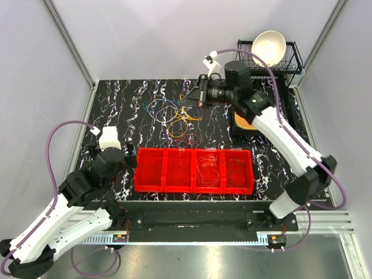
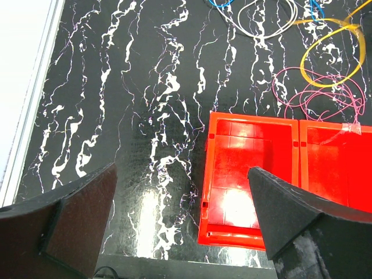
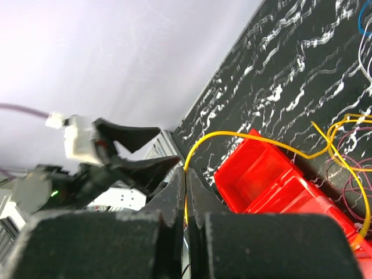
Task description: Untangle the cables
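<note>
A loose tangle of thin cables (image 1: 174,116), yellow, orange, pink, white and blue, lies on the black marbled table behind the red tray (image 1: 195,152). My right gripper (image 1: 193,99) hovers over the tangle's right side. In the right wrist view it (image 3: 186,174) is shut on the yellow cable (image 3: 244,135), which arcs up from the pile. My left gripper (image 2: 183,221) is open and empty, well above the table, just left of the tray's left end (image 2: 232,174). In that view, yellow (image 2: 325,52), pink (image 2: 314,96) and white (image 2: 261,23) loops lie beyond it.
The red tray has several compartments; thin coiled cables lie in the two right ones (image 1: 209,171). A black pad with a tan item (image 1: 244,122) sits at the right. A dish rack with a cream bowl (image 1: 268,46) stands at back right. Walls close in on three sides.
</note>
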`<state>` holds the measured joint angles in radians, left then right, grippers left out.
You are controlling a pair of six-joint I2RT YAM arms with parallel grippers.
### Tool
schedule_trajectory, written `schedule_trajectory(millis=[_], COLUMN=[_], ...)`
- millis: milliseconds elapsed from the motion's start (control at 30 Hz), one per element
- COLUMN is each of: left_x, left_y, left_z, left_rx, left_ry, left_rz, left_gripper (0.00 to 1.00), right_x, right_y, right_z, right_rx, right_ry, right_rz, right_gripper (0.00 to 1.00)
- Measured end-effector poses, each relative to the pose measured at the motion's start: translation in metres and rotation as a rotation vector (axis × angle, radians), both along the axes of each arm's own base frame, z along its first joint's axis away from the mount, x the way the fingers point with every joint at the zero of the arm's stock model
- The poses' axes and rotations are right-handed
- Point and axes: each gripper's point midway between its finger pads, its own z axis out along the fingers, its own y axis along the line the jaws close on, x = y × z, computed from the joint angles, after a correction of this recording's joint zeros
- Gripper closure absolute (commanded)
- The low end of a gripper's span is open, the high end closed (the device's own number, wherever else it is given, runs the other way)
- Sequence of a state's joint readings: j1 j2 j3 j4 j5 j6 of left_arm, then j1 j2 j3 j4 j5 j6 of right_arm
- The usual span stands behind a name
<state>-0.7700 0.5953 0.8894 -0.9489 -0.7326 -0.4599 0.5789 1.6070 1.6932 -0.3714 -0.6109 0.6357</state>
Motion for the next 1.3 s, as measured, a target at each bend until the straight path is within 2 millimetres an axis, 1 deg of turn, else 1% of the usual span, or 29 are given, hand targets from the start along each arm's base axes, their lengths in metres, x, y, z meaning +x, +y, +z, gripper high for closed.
schedule_trajectory(millis=[133,200,267,333,467,567,633,700,800,900,967,1033,1100,1200,1300], left_x=[0.001,0.001,0.001,0.001,0.001,0.001,0.001,0.001,0.001,0.001,0.001,0.001,0.000,0.000,0.000], left_y=[0.000,0.000,0.000,0.000,0.000,0.000,0.000,-0.001,-0.001,-0.001,-0.001,0.000,0.000,0.000,0.000], left_z=[-0.001,-0.001,-0.002,-0.002,-0.002,-0.002,-0.002,-0.003,-0.005,-0.006,-0.006,-0.005,-0.004,-0.005,-0.005], left_rx=[0.005,0.006,0.008,0.008,0.008,0.008,0.011,0.013,0.018,0.020,0.018,0.015,0.014,0.016,0.016], left_ry=[0.005,0.006,0.008,0.008,0.008,0.008,0.008,0.009,0.014,0.015,0.012,0.009,0.008,0.008,0.008], left_rz=[0.001,0.002,0.002,0.002,0.002,0.001,0.000,-0.003,-0.006,-0.006,-0.007,-0.007,-0.007,-0.009,-0.009], left_gripper=[0.01,0.01,0.01,0.01,0.01,0.01,0.01,0.01,0.01,0.01,0.01,0.01,0.01,0.01,0.01], right_x=[-0.020,-0.022,-0.021,-0.016,0.001,0.011,0.013,0.010,-0.004,-0.026,-0.039,-0.053,-0.065,-0.081,-0.094], right_y=[-0.019,-0.025,-0.026,-0.026,-0.018,-0.011,-0.009,-0.008,-0.012,-0.016,-0.017,-0.016,-0.013,-0.008,-0.004], right_z=[0.038,0.054,0.066,0.067,0.055,0.053,0.064,0.084,0.127,0.167,0.182,0.187,0.186,0.179,0.166], right_rx=[0.022,0.026,0.028,0.019,-0.015,-0.025,-0.012,0.016,0.085,0.154,0.181,0.190,0.188,0.177,0.154], right_ry=[-0.109,-0.163,-0.205,-0.220,-0.200,-0.184,-0.195,-0.222,-0.294,-0.358,-0.383,-0.388,-0.376,-0.350,-0.314], right_rz=[-0.020,-0.037,-0.043,-0.050,-0.063,-0.064,-0.058,-0.045,-0.022,0.019,0.041,0.063,0.086,0.121,0.150], right_gripper=[1.00,1.00,1.00,1.00,1.00,1.00,1.00,1.00,1.00,1.00,1.00,1.00,1.00,1.00,1.00])
